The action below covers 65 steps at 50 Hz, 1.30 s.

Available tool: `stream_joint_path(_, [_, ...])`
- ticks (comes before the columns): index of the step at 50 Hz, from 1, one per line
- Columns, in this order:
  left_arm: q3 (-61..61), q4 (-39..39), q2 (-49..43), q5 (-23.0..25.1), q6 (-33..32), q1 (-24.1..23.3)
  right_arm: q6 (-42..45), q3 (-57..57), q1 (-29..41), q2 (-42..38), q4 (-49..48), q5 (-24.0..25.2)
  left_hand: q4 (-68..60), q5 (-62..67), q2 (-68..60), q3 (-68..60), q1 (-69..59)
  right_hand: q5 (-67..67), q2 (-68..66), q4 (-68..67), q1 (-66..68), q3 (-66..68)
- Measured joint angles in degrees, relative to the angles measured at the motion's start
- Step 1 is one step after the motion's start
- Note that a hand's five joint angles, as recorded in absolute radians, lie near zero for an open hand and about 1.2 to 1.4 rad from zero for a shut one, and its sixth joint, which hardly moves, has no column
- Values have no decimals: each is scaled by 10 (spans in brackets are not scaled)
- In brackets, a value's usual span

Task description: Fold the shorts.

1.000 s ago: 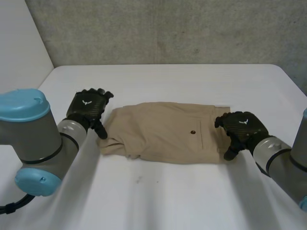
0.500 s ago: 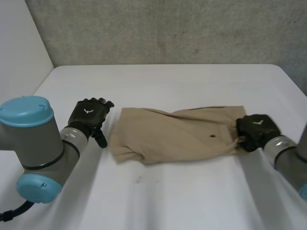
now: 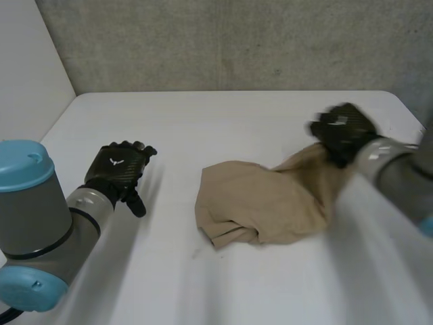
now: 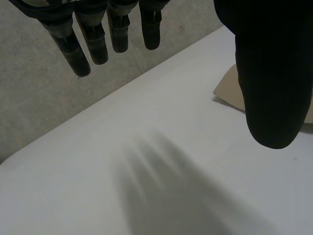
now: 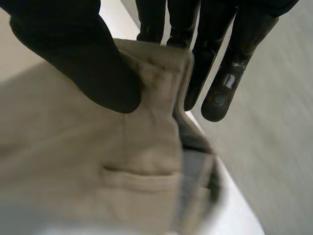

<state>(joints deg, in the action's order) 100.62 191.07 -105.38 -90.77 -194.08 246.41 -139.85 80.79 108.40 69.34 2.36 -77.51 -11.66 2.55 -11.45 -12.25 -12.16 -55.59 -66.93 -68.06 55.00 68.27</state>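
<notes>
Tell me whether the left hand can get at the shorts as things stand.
Probably yes: the left hand is open, and nothing but bare table lies between it and the shorts.

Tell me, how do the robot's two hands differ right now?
The left hand is open and holds nothing; the right hand pinches an end of the tan shorts between thumb and fingers. The left hand hangs over bare white table, apart from the shorts; the right hand holds its end of them up. Both are black, on grey arms.

White table (image 3: 237,115), tan shorts (image 3: 260,203) bunched
</notes>
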Motion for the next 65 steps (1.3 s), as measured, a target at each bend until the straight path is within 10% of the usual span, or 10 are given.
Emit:
stream_joint_path(12, [19,-2,26,-1,0,-1,91,-85,220,-124,33,67,0,0,0,0,0,33,44,42,-25,-41])
stream_joint_path(16, [22,-2,33,-1,0,1,93,-102,239,-141,30,85,0,0,0,0,0,382,407,407,-323,-408])
stream_joint_path(30, [-56,1,38,1,3,-16,-225,-42,155,18,-8,73,0,0,0,0,0,522,550,553,-439,-566])
stream_joint_path(37, [-160,1,-23,-1,13,-113,-354,12,69,68,-21,30,0,0,0,0,0,522,550,553,-439,-566])
stream_joint_path(47, [-301,-49,-208,0,40,-190,-350,-28,47,-59,7,-16,0,0,0,0,0,522,550,553,-439,-566])
stream_joint_path(65, [-295,-155,-259,-4,38,-136,-256,-54,58,-112,26,-8,0,0,0,0,4,522,550,553,-439,-566])
